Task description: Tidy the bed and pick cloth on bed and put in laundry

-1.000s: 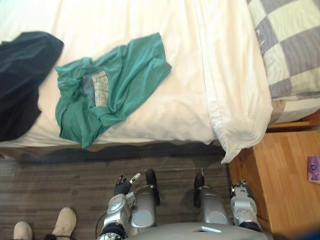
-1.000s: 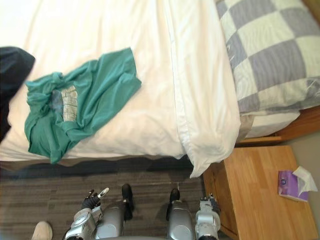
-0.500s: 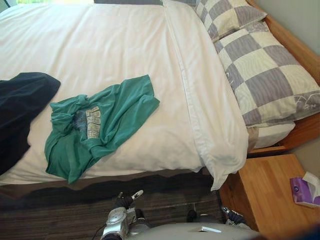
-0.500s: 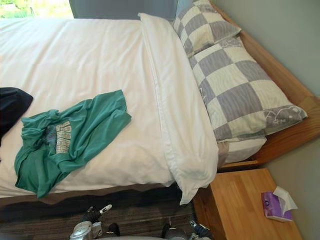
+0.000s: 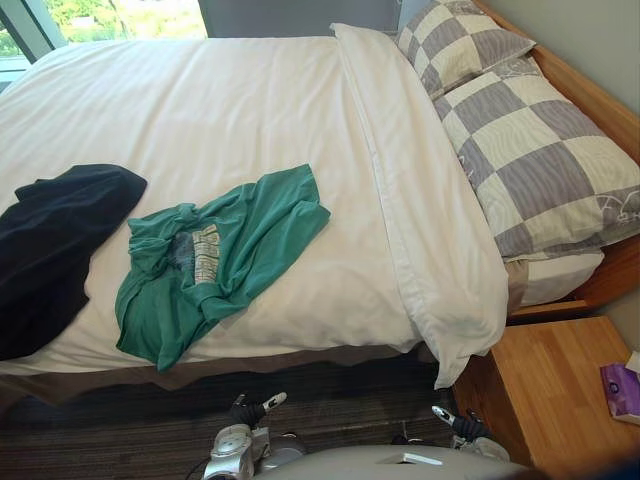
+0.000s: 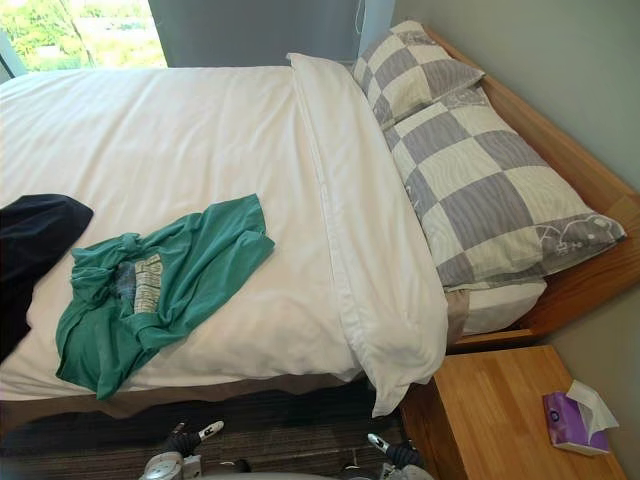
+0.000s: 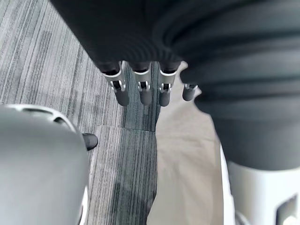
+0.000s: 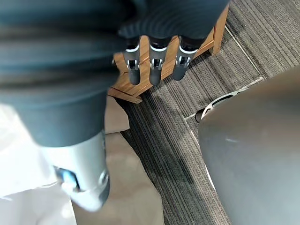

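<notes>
We see a crumpled green T-shirt (image 5: pixel 215 260) left of centre on the white-sheeted bed (image 5: pixel 250 110), our left hand (image 7: pixel 143 93) and right hand (image 8: pixel 155 71) hanging loose and empty.

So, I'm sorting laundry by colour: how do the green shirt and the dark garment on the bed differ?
The green shirt is teal with a pale print; the dark garment is plain, near black. The green shirt lies nearer the pillows, the dark garment to its left. Both lie crumpled on the white duvet.

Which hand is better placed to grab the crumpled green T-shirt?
Left, likely. The crumpled green T-shirt lies on the white bed toward the robot's left, beyond the left hand; the right hand hangs by the wooden nightstand.
</notes>
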